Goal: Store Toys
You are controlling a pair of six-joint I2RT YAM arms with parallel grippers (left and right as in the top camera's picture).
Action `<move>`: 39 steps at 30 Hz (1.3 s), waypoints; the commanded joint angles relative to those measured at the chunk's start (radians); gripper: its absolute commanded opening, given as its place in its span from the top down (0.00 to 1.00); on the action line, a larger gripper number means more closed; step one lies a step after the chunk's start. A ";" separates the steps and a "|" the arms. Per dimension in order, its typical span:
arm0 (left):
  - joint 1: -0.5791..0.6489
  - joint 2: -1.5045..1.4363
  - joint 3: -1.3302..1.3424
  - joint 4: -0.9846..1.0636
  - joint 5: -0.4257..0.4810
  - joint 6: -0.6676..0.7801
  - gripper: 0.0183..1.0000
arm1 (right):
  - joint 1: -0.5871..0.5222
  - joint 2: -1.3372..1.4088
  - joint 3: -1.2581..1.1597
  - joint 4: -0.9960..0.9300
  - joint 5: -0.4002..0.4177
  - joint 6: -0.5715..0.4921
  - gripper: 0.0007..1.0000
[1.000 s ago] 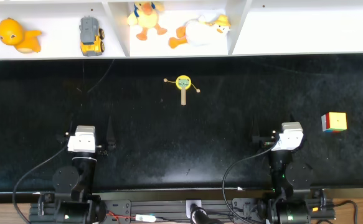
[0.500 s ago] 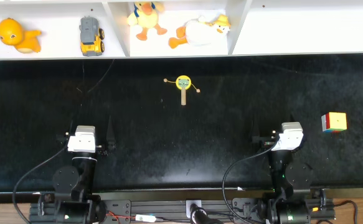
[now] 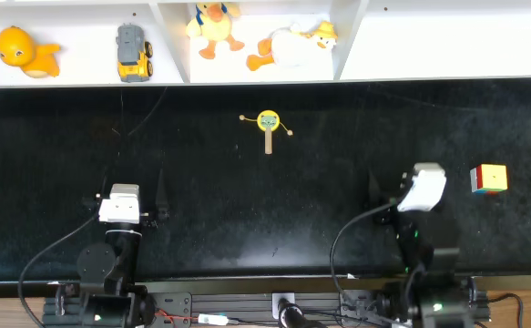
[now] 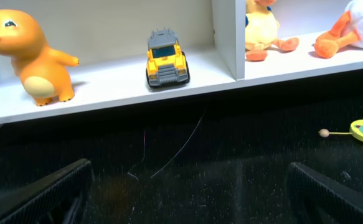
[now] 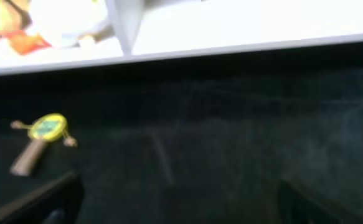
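We see our left gripper [image 4: 188, 165] and right gripper [image 5: 180, 182] at the front of the black table [image 3: 65, 137], both with jaws spread wide. A colourful cube [image 3: 488, 179] sits near the right one. Farther out lies a yellow rattle [image 3: 268, 123]. At the back, the white shelf [image 3: 429, 55] holds an orange dino [image 3: 26, 50] and a yellow truck [image 3: 135, 52] in its left box, and two plush ducks [image 3: 215, 27] in the middle box.

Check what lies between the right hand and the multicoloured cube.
Nothing: the top view shows bare black tabletop between the right hand and the multicoloured puzzle cube.

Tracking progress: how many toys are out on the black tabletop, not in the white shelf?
2. A round yellow-green rattle drum on a wooden stick lies centrally, near the white shelf; a multicoloured puzzle cube sits far right. None appear hidden.
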 commanded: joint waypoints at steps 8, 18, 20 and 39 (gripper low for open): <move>0.006 -0.012 -0.003 -0.002 0.017 -0.008 0.00 | 0.272 0.518 0.479 -0.332 0.179 0.428 0.00; 0.006 -0.012 -0.003 -0.002 0.017 -0.008 0.00 | 0.505 0.911 0.640 -0.335 0.269 0.735 0.00; 0.006 -0.012 -0.003 -0.002 0.017 -0.008 0.00 | 0.547 0.979 0.683 -0.332 0.302 0.785 0.00; 0.006 -0.012 -0.003 -0.002 0.017 -0.008 0.00 | 0.690 1.513 1.094 -0.360 0.317 0.689 0.00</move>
